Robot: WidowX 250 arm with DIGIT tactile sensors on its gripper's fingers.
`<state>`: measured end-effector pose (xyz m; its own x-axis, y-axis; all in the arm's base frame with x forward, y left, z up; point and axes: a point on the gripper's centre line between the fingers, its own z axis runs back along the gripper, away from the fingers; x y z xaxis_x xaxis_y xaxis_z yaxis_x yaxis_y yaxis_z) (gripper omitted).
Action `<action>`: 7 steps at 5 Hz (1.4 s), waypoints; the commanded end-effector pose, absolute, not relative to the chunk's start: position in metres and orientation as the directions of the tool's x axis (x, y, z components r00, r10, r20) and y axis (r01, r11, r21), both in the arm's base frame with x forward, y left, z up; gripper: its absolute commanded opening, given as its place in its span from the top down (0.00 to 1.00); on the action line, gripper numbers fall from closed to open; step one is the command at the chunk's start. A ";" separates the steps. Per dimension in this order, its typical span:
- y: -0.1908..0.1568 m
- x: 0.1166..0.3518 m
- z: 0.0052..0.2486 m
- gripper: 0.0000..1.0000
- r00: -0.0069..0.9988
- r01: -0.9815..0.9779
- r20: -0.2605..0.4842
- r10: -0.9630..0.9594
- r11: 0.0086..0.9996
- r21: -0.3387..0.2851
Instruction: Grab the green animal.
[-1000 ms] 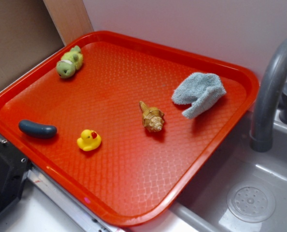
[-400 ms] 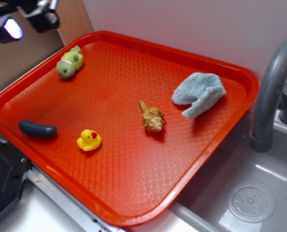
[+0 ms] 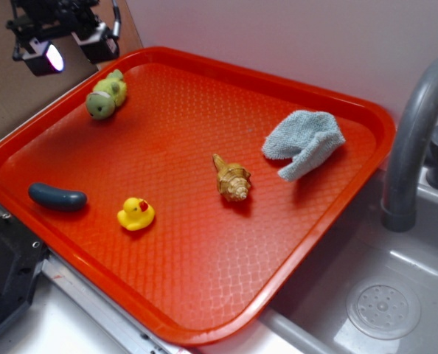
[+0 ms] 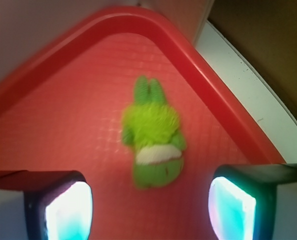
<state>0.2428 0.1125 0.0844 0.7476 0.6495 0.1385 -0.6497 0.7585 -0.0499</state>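
Behind everything you have a pale wall, with a brown cardboard panel (image 3: 27,110) on the left and a grey sink (image 3: 374,295) with a curved faucet (image 3: 414,140) on the right. An orange-red tray (image 3: 204,258) with a dimpled floor lies tilted across the sink's edge and carries all the objects.

Look to the tray's far left corner for the green animal (image 3: 106,95). It lies on the tray floor just inside the rim, its olive head pointing toward the near-left and its lighter lumpy body toward the corner. In the wrist view you see the same toy (image 4: 153,145) centred, a pale band between head and fuzzy body, its two small ends pointing at the tray's rounded corner.

Your gripper (image 3: 57,48) hangs above the tray's left rim, up and to the left of the toy and clear of it. Its jaws stand wide apart and hold nothing; in the wrist view the two fingers (image 4: 63,205) frame the lower edge, with the toy's head between them but farther off.

Elsewhere on the tray you have a dark blue oblong piece (image 3: 57,197) near the left front edge, a yellow rubber duck (image 3: 136,214) just beside it, a tan seashell (image 3: 231,179) near the middle, and a crumpled light blue cloth (image 3: 304,141) toward the far right.
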 end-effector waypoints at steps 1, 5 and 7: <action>0.125 0.266 0.063 0.00 0.763 -0.636 0.152 0.629 0.771 0.001; 0.133 0.275 0.030 1.00 0.787 -0.616 0.097 0.610 0.784 0.073; 0.126 0.269 0.052 1.00 0.815 -0.576 0.111 0.569 0.817 0.040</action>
